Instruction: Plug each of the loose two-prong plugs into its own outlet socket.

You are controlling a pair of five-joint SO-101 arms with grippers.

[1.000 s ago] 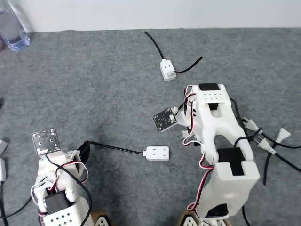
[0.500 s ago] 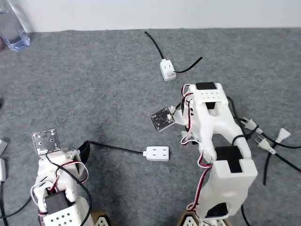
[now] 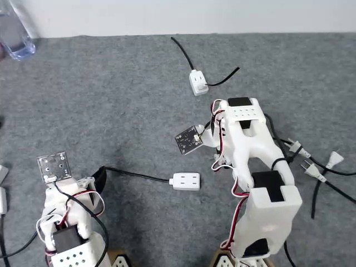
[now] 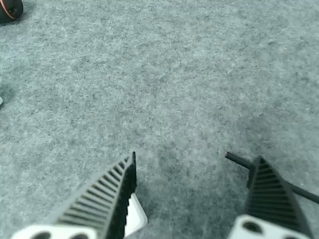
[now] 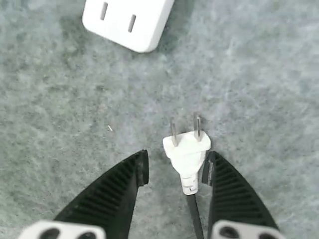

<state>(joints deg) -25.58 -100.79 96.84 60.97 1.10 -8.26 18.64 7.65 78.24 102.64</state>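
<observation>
A white two-prong plug [image 5: 185,149] lies on the grey worktop [image 5: 259,74], its bare prongs pointing roughly toward a white outlet socket [image 5: 127,20] nearby. The fingers of the right gripper [image 5: 178,157] stand open around the plug, and one of them touches it. The fingers of the left gripper [image 4: 195,159] are spread wide and hold nothing.

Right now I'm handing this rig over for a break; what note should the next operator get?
Left gripper: fingers open over the carpet beside a black cable.
Right gripper: fingers open around a white plug, one touching it, prongs toward an outlet.
Done: outlet strip sockets empty, nothing seated there.
Left: this plug, plus loose plugs beside the right arm.
</observation>
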